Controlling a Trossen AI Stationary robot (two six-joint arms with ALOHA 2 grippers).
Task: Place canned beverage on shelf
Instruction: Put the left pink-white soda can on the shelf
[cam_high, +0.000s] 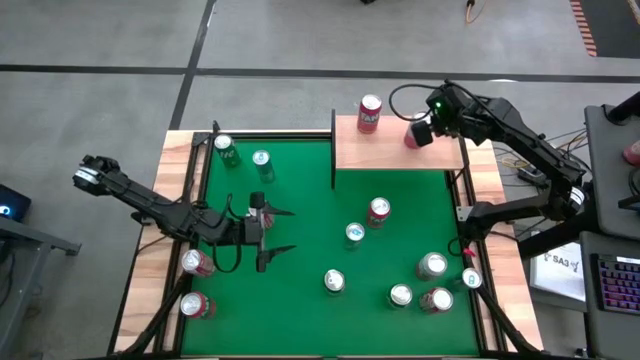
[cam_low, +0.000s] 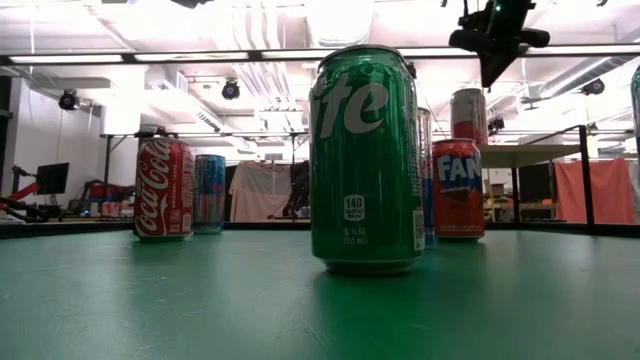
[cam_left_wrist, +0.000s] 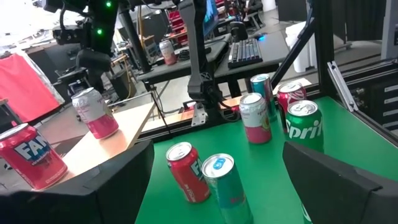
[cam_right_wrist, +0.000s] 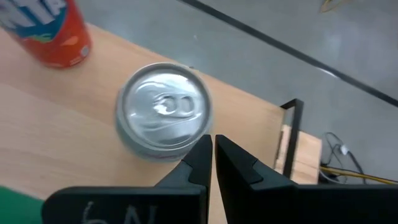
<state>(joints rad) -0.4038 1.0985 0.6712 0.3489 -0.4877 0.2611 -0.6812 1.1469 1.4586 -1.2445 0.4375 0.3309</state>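
Cans: a pink one (cam_right_wrist: 163, 117) stands upright on the shelf (cam_high: 390, 155) near an orange Fanta can (cam_high: 370, 113). Right gripper (cam_right_wrist: 212, 152) hovers just above the pink can, fingers together, holding nothing. Left gripper (cam_high: 270, 231) waits spread apart over the green table (cam_high: 300, 200)

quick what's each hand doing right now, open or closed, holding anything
Left hand: open, empty, over the green table.
Right hand: closed, holding nothing, above the pink can standing on the shelf.
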